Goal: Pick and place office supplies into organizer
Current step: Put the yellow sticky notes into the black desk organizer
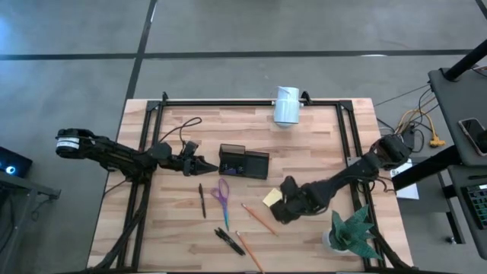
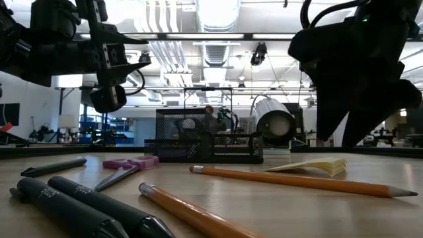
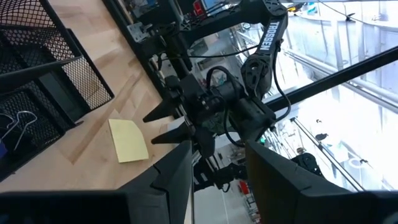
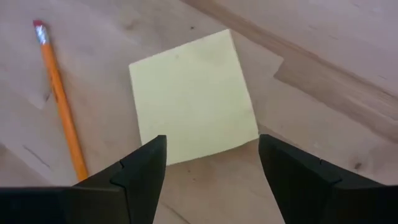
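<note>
The yellow sticky-note pad [image 4: 193, 106] lies flat on the wood, right of the scissors [image 1: 221, 193]. My right gripper [image 4: 211, 155] is open just above the pad's near edge, a finger off either corner, touching nothing; in the low view it [image 2: 347, 129] stands clear above the pad [image 2: 316, 165]. The black mesh organizer [image 1: 243, 162] sits mid-table. My left gripper [image 1: 199, 164] is open in the air just left of it, and points level toward it. A black pen [image 1: 202, 202], orange pencils [image 1: 259, 218] and black markers [image 1: 228, 240] lie toward the near edge.
A white cylinder [image 1: 287, 105] lies at the far edge. A green spiky plant [image 1: 351, 232] stands at the near right corner, close to the right arm. Black frame rails [image 1: 148, 144] run along the table's sides. An orange pencil [image 4: 59, 106] lies beside the pad.
</note>
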Controlling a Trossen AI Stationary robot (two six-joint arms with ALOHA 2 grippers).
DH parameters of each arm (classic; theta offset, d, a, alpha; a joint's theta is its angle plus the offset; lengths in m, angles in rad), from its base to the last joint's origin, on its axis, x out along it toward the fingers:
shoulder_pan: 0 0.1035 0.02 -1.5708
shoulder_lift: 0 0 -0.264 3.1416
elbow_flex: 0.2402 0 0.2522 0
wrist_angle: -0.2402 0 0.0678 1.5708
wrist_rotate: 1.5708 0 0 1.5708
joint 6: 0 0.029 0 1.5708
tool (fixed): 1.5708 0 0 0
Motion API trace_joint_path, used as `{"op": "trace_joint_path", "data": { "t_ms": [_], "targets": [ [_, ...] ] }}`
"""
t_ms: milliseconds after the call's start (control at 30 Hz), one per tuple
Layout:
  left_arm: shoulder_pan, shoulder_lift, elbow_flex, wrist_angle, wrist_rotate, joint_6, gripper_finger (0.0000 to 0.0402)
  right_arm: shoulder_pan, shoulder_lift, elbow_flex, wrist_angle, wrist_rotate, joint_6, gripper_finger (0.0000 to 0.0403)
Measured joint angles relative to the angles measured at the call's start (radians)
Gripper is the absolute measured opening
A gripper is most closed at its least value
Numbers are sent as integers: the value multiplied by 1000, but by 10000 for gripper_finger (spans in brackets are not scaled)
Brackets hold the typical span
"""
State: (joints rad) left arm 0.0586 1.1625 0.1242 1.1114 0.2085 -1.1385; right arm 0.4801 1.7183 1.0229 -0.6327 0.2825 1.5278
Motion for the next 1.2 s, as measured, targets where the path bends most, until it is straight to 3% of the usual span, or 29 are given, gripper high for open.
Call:
{"op": "trace_joint_path", "data": {
  "t_ms": [233, 367, 633, 800, 967, 1200],
  "targets": [
    [0, 0, 4, 0, 0, -6, 132, -23, -2, 0, 9, -12, 31, 245],
    [0, 0, 5, 0, 0, -8, 132, -64, -3, 0, 18, -114, -54, 238],
    [0, 0, 11, 4, 0, -31, 132, -170, -4, -2, 18, -160, -205, 226],
    [0, 0, 13, 3, 0, -60, 132, -237, -3, -22, 24, -260, -357, 226],
    [0, 0, 13, 3, 0, -60, 132, -283, -2, -69, 97, -377, -455, 226],
    [0, 0, 13, 2, 0, -60, 132, -293, -1, -89, 209, -412, -503, 226]
  ]
}}
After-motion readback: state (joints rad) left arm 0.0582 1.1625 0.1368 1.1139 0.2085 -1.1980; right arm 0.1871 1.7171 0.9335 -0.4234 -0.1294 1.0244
